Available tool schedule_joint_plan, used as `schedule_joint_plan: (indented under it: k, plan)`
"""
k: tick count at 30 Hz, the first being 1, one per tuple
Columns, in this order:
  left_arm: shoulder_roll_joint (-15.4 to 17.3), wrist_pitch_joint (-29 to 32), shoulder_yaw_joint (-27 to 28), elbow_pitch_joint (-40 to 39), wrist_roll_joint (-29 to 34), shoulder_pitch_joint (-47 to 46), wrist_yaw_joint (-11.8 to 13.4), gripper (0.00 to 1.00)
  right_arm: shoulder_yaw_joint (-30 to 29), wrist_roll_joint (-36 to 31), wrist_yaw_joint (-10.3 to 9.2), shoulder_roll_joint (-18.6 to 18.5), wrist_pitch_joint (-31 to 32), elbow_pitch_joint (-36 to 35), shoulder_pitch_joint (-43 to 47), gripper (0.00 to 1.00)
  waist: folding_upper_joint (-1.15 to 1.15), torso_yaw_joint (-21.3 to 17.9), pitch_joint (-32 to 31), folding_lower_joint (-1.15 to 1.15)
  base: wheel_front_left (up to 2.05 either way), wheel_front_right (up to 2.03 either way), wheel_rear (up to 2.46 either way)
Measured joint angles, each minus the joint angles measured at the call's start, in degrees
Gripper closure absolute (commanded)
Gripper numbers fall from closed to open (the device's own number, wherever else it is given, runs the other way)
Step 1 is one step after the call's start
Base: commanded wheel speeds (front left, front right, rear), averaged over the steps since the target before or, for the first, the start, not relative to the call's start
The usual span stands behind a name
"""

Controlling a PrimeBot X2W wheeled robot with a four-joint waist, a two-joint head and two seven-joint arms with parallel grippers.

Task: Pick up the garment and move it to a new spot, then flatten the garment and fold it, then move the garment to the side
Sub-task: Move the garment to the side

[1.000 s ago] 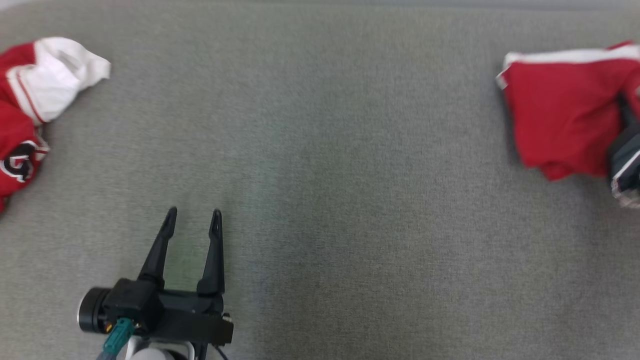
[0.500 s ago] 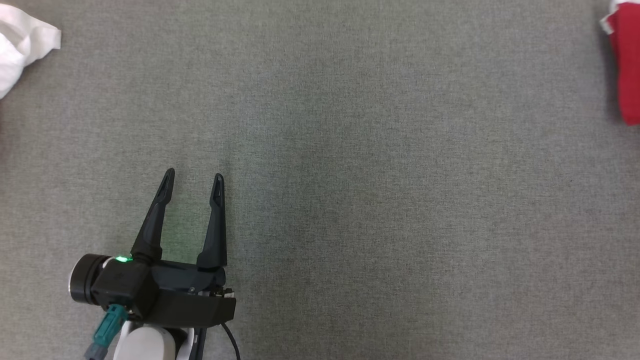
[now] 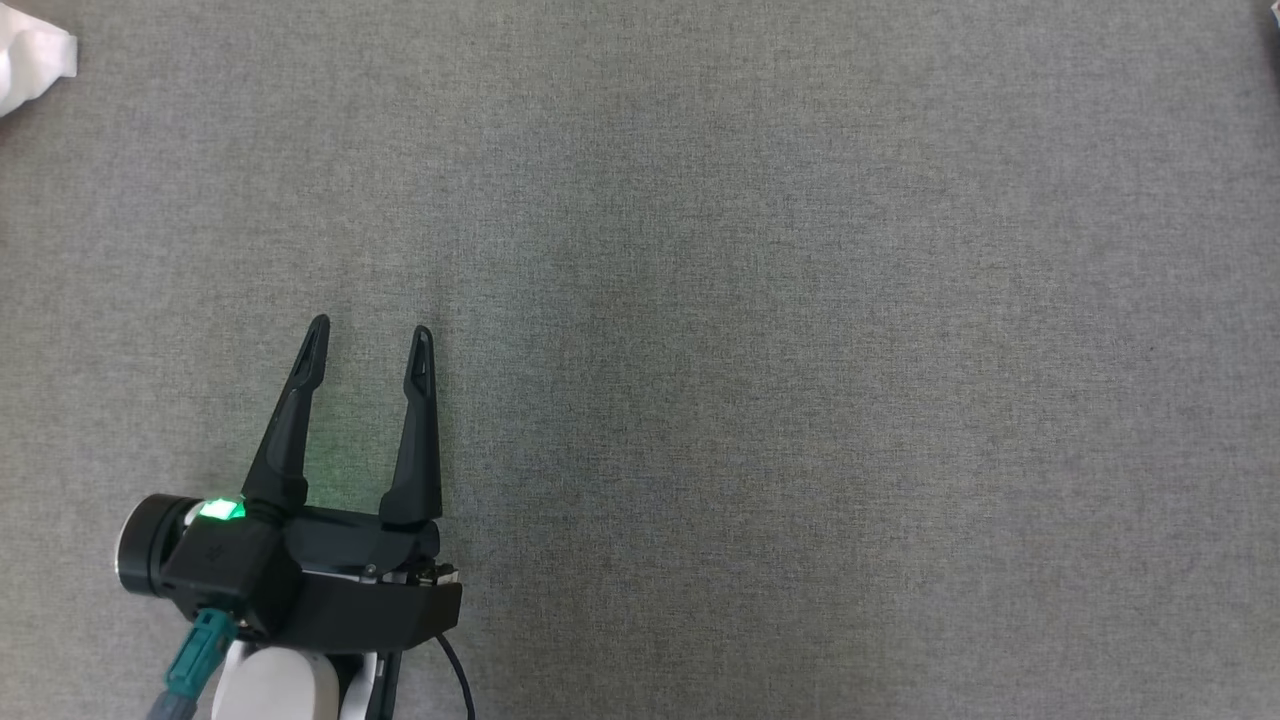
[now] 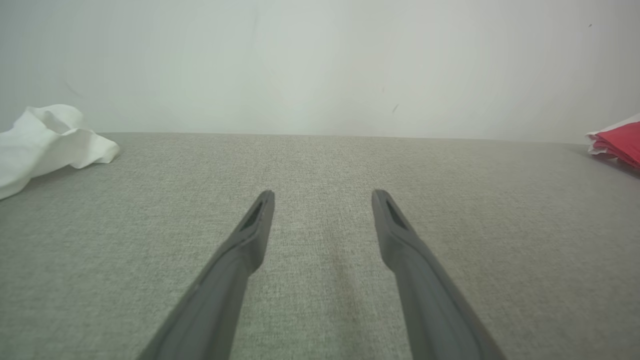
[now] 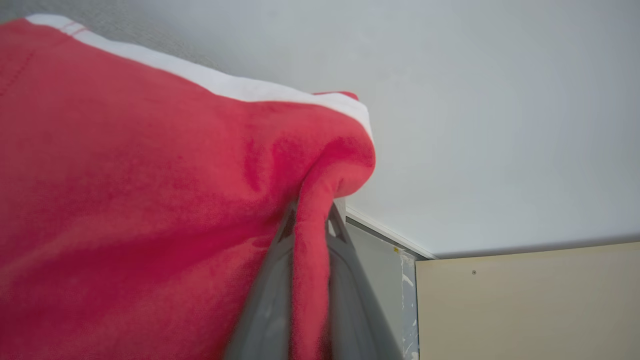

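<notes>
While the right gripper stays clamped nearly closed on a pinched fold of the red fabric garment with white trim, the cloth drapes over both fingers in front of a pale wall. In the left wrist view, the garment's red edge sits at the far right of the grey woven surface. The left gripper rests low over this surface, fingers spread wide, holding nothing, unchanged from a second ago. The head camera has shifted since then: the crumpled white cloth now occupies the top left corner.
</notes>
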Motion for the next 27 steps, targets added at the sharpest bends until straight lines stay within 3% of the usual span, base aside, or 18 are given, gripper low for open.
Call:
schedule_joint_plan:
  k: [1,2,3,9,14,20,27]
  plan:
    - [0.0,0.0,0.11,-0.01,0.02,-0.01,0.0,0.0,0.09,0.23,0.0,0.02,0.1,0.0,0.0,1.0,0.0,-0.06,0.05,0.0,0.0,0.0,0.0]
    - [0.0,0.0,0.33,0.04,0.03,-0.01,0.0,0.0,0.14,-0.01,0.0,0.0,0.32,0.03,-0.03,0.36,0.0,-0.1,0.05,0.0,0.0,0.0,0.0]
    - [0.0,0.0,0.42,0.09,0.03,-0.01,0.0,0.0,0.13,-0.29,0.0,0.01,0.41,0.09,-0.03,0.0,0.0,-0.12,-0.07,0.0,0.0,0.0,0.0]
    - [0.0,0.0,0.92,1.01,0.01,0.43,0.03,0.0,-2.46,-0.7,0.0,1.26,-1.55,0.23,-0.17,0.0,0.0,-0.3,-2.09,0.0,0.0,0.0,0.0]
    - [0.01,0.0,2.56,3.09,0.0,3.57,0.03,0.0,-7.19,2.12,0.0,7.97,-8.1,-2.04,1.05,0.0,-0.01,-0.59,-5.58,-0.01,0.0,0.0,0.0]
    - [-0.01,0.0,4.39,4.8,0.01,8.52,0.0,0.0,-12.4,6.94,0.0,16.56,-13.72,-3.88,11.61,0.0,-0.01,-1.31,-11.27,-0.01,0.0,0.0,0.0]
    - [0.02,0.0,5.63,5.94,0.08,12.49,0.04,0.0,-20.5,7.79,-0.01,22.25,-15.01,-13.9,28.15,0.0,-0.02,-1.87,-18.22,-0.02,0.0,0.0,0.0]
